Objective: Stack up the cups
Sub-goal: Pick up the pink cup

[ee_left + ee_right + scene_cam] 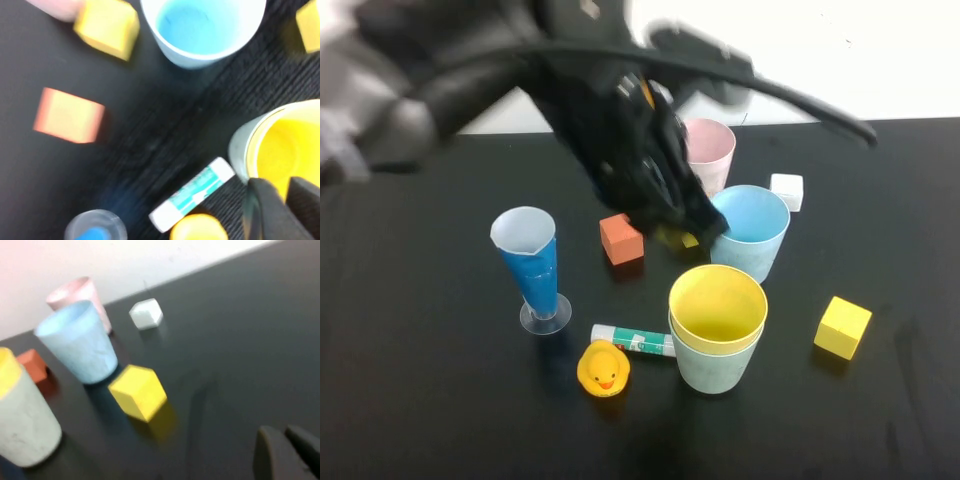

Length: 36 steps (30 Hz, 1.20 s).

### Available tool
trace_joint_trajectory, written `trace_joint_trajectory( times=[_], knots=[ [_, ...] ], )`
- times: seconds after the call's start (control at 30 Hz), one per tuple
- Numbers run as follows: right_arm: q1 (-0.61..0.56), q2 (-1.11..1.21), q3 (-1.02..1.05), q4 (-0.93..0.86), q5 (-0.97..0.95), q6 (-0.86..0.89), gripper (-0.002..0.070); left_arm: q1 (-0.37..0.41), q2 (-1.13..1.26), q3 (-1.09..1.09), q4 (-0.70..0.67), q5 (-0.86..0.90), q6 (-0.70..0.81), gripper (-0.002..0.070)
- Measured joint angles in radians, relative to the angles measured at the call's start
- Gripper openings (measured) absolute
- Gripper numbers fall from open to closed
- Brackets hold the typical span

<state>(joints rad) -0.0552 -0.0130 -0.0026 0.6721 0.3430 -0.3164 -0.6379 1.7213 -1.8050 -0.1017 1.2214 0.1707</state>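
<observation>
The yellow cup [717,300] sits nested inside the green cup [712,370] near the table's front. Behind them stands the light blue cup [752,230], and the pink cup [712,150] is further back. My left gripper [705,225] hangs above the table beside the light blue cup's left rim. In the left wrist view the left gripper [284,187] has its fingers slightly parted with nothing between them, over the yellow cup [280,145]. My right gripper [282,432] is shut and empty over bare table, to the right of a yellow cube [138,391].
A tall blue cone glass [530,265] stands at the left, with an orange cube [621,240] beside it. A glue stick [632,340] and a rubber duck [603,368] lie in front. A white cube [786,190] and the yellow cube [843,327] sit at the right.
</observation>
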Motion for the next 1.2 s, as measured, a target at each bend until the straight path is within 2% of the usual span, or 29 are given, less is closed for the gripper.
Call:
trace_joint_trajectory(
  times=[0.1, 0.23, 0.33, 0.6, 0.83, 1.03, 1.2],
  knots=[
    [0.0, 0.006, -0.067, 0.0, 0.005, -0.049, 0.0029, 0.0, -0.076, 0.0, 0.034, -0.009, 0.002, 0.0032],
    [0.0, 0.118, -0.17, -0.044, 0.015, -0.064, 0.0029, 0.0, -0.183, 0.046, 0.043, -0.051, 0.004, 0.0007],
    [0.0, 0.283, -0.264, -0.095, 0.084, -0.1, 0.0029, 0.0, -0.282, 0.184, 0.041, -0.138, 0.004, 0.0004],
    [0.0, 0.728, -0.636, -0.14, 0.42, -0.367, 0.0029, 0.0, -0.58, 0.658, 0.034, -0.325, -0.035, 0.0002],
    [0.002, 1.05, -0.958, -0.152, 0.659, -0.454, 0.0029, 0.0, -0.811, 1.006, 0.023, -0.472, -0.191, 0.0002],
    [0.015, 1.241, -1.253, -0.154, 0.773, -0.5, 0.0029, 0.0, -0.988, 1.177, 0.009, -0.618, -0.262, 0.0001],
    [0.113, 1.397, -1.497, -0.249, 0.841, -0.511, 0.0029, 0.0, -1.073, 1.215, 0.009, -0.654, -0.268, 0.0002]
  ],
)
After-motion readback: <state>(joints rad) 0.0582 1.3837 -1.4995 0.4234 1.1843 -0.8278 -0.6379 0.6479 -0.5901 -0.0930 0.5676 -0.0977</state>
